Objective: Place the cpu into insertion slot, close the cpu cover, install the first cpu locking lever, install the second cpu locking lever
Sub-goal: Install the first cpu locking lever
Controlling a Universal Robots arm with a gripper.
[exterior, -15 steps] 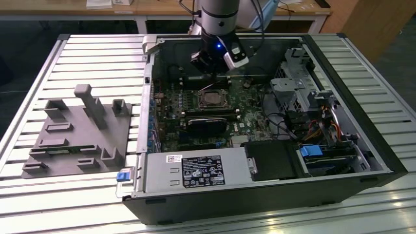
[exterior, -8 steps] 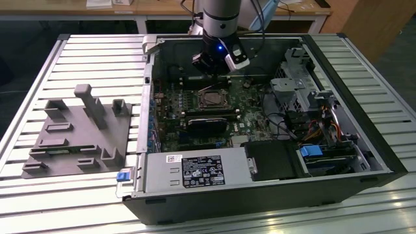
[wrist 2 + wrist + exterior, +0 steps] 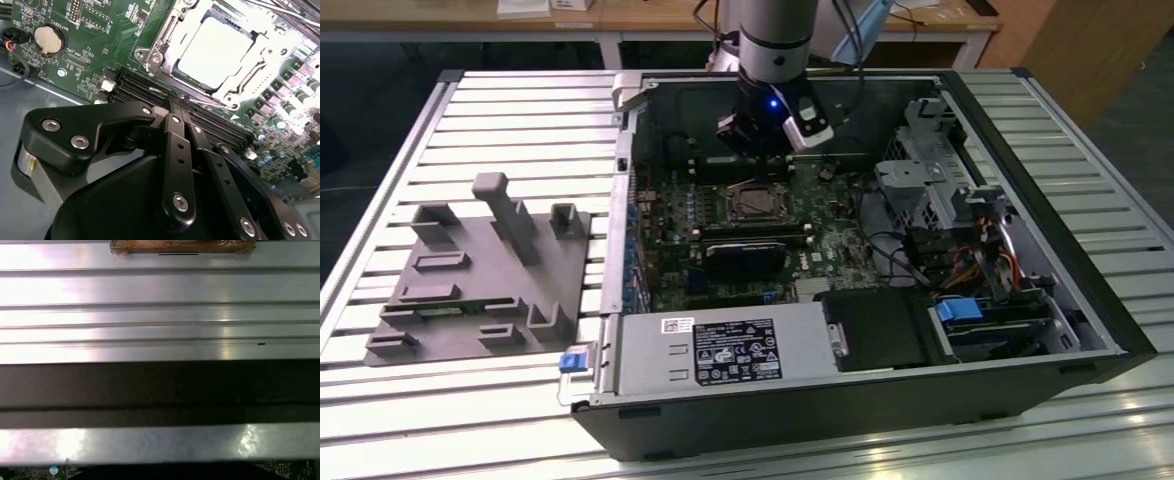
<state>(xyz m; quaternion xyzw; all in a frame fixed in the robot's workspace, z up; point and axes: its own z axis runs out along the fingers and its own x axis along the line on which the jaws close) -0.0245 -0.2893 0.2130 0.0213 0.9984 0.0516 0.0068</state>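
Note:
The cpu (image 3: 215, 50), a pale silvery square, lies in the insertion slot (image 3: 754, 203) on the green motherboard. The cpu cover (image 3: 241, 84), a thin metal frame, lies flat around it. A thin locking lever rod (image 3: 212, 104) runs along the socket edge nearest my fingertips. In the second wrist view my gripper (image 3: 176, 102) is shut, its black fingers (image 3: 172, 135) meeting just beside that socket edge with nothing seen between them. In the exterior view the gripper (image 3: 757, 160) hangs inside the open computer case, just behind the socket.
Black memory slots (image 3: 150, 87) lie under my fingers, beside the socket. A coin battery (image 3: 48, 39) sits on the board. A black block (image 3: 747, 255), the power supply (image 3: 707, 350) and a drive cage (image 3: 921, 190) crowd the case. A grey fixture (image 3: 480, 270) lies on the slatted table (image 3: 160, 315).

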